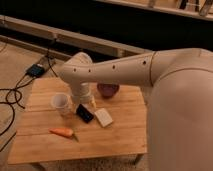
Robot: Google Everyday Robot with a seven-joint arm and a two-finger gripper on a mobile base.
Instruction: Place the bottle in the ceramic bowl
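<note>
The glossy dark purple ceramic bowl (108, 90) sits at the back middle of the wooden table (120, 142), partly behind my white arm (110, 72). My arm reaches in from the right and bends down over the table. My gripper (84, 113) shows as a pale end under the wrist, low over the table between the white cup and the flat white block. A slim pale piece right beside the wrist is a finger of my gripper. I cannot tell whether the bottle is held.
A white cup (61, 102) stands left of the gripper. A flat white block (104, 117) lies to its right, and an orange carrot (62, 132) lies near the front left. Cables (10, 95) and a black box (36, 70) lie on the floor at left.
</note>
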